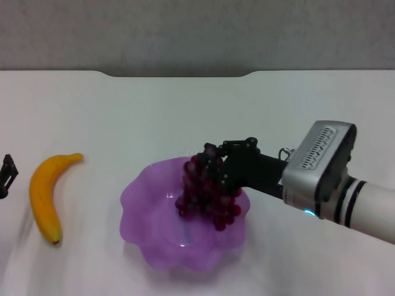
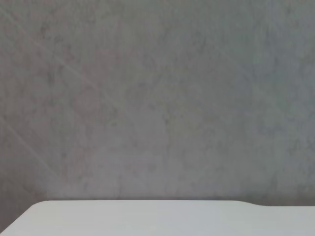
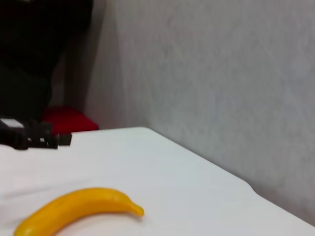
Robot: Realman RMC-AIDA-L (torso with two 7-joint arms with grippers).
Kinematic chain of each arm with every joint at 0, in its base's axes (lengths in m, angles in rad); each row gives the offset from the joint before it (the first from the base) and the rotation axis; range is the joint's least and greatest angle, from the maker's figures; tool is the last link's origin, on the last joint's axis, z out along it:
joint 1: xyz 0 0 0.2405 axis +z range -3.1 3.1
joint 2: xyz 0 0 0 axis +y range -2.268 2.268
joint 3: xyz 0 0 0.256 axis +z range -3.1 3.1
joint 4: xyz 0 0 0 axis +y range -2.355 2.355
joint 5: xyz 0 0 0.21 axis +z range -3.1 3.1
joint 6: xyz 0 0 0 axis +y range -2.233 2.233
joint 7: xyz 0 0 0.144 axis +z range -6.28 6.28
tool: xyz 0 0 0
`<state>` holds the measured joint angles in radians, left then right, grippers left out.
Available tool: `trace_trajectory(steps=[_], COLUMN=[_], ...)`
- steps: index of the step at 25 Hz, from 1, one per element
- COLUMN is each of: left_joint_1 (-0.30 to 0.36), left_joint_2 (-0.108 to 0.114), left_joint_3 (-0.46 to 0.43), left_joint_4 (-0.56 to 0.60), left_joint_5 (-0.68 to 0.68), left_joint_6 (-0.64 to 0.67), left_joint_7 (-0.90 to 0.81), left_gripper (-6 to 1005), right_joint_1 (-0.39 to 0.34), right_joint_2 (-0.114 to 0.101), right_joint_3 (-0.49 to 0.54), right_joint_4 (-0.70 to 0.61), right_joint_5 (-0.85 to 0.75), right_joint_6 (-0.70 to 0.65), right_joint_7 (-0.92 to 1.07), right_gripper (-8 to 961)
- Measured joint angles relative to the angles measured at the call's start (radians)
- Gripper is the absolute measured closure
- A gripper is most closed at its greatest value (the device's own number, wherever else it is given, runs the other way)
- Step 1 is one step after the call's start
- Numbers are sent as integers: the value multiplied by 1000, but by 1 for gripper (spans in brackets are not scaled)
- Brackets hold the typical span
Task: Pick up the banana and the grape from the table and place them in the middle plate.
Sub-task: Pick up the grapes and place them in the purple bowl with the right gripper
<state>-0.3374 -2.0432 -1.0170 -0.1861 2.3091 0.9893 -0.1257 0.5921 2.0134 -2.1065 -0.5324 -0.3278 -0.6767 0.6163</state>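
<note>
The grape (image 1: pixel 207 196), a dark red-purple bunch, hangs from my right gripper (image 1: pixel 216 161) over the right half of the purple middle plate (image 1: pixel 145 206); its lower end reaches into the dish. The gripper's black fingers are shut on the top of the bunch. The yellow banana (image 1: pixel 44 197) lies on the white table (image 1: pixel 185 111) left of the plate; it also shows in the right wrist view (image 3: pixel 78 209). My left gripper (image 1: pixel 6 174) sits at the far left edge, just left of the banana, and shows in the right wrist view (image 3: pixel 34 138) beyond the banana.
The table's far edge meets a grey wall (image 1: pixel 197 31). A red object (image 3: pixel 69 119) and a dark shape stand off the table beyond its left side. The left wrist view shows only the wall and the table edge (image 2: pixel 147 216).
</note>
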Motion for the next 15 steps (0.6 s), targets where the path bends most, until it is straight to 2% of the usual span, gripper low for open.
trace_trajectory(steps=[6,12,15], left_joint_1=[0,1,1], left_joint_2=[0,0,0], left_joint_3=[0,0,0], left_joint_4=[-8,-9,-9], left_joint_5=[-3,-4,-4], left_joint_6=[1,0,0], left_joint_7=[0,0,0], left_gripper=[132,133,133], right_joint_1=[14,16,12], right_joint_2=[4,3,1], right_joint_3=[-41,-47,-33], right_joint_4=[-35,-80,-104], right_joint_5=[6,9,9], right_joint_6=[95,129,126], right_joint_7=[2,21,10], right_gripper=[697,496,350])
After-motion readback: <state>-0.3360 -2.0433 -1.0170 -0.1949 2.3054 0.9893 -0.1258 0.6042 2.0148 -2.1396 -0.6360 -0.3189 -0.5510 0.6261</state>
